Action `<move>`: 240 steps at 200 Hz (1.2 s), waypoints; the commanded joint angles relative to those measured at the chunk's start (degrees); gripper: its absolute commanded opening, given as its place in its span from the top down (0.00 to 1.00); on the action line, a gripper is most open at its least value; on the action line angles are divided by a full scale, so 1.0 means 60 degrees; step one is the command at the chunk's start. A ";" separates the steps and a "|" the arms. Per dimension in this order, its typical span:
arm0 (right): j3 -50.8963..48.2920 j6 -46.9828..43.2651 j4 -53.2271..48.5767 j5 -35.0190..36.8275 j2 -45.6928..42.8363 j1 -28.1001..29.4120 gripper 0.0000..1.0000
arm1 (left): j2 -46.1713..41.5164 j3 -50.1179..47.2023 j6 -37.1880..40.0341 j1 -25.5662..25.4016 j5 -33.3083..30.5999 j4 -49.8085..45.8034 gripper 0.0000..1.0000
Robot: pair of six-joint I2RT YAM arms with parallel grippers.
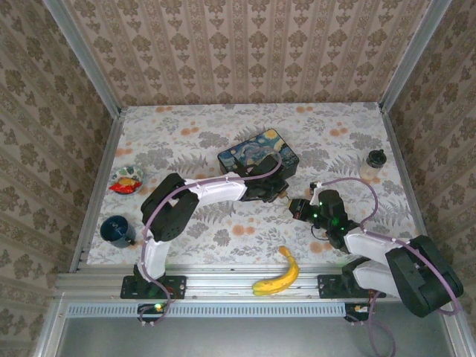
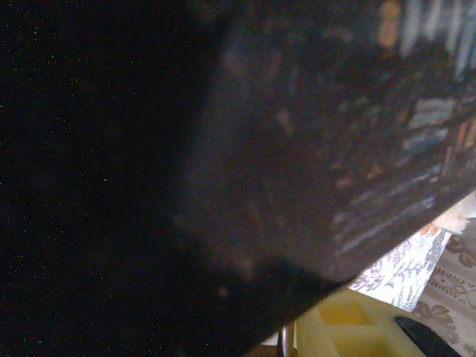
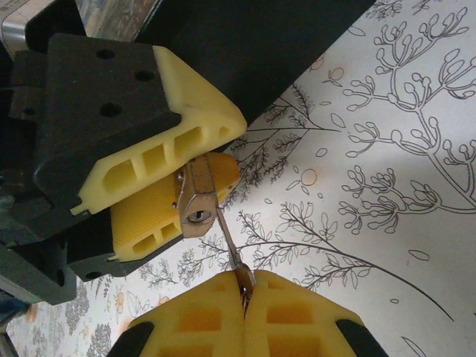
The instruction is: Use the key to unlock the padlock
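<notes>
Padlock (image 3: 197, 201) and key (image 3: 232, 256) meet over the flower-printed worktop (image 1: 223, 230), near its middle, each gripped by one arm. The left claw (image 1: 279, 192) is clenched on the small brass padlock, pinning it between yellow fingers (image 3: 160, 152) with the keyhole end turned outward. The right claw (image 3: 244, 286) is pressed closed on the key, whose thin blade slants up from between its fingertips. The tip touches the lock's edge just beside the round keyhole, not in it.

That contact is plain from the right wrist. From the top camera, lock and key are too small to tell apart, and the two claws sit tip to tip just in front of a tin (image 1: 260, 152) painted with a swirling blue and yellow night sky. The left wrist camera is pressed close to a dark, blurred painted surface, apparently that tin. A yellow finger (image 2: 338, 327) and a strip of pale worktop sit in its lower right corner.

Elsewhere on the worktop:
- A banana (image 1: 279, 271) lies at the near edge between the arm bases.
- A blue cup (image 1: 117, 230) stands at the left edge.
- A red and yellow snack packet (image 1: 126, 181) lies beyond the cup, its printing too small to read.
- A dark jar (image 1: 377, 160) stands far right.
</notes>
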 commanded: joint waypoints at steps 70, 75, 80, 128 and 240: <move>0.0360 0.0011 0.0420 0.0225 0.0167 0.0076 1.00 | 0.0246 -0.0020 -0.0493 -0.0092 0.0617 0.0675 1.00; 0.0374 0.0011 0.0420 0.0227 0.0175 0.0075 1.00 | 0.0247 -0.0009 -0.0493 -0.0091 0.0630 0.0679 1.00; 0.0367 0.0015 0.0435 0.0210 0.0181 0.0076 1.00 | 0.0247 -0.0018 -0.0506 -0.0091 0.0632 0.0682 1.00; 0.0404 0.0112 0.0380 0.0320 0.0236 0.0083 1.00 | 0.0248 -0.0079 -0.0550 -0.0084 0.0705 0.0829 1.00; 0.0624 0.0737 0.0856 0.0691 0.0704 0.0088 1.00 | 0.0334 -0.0079 -0.0552 -0.0161 0.0865 0.0951 1.00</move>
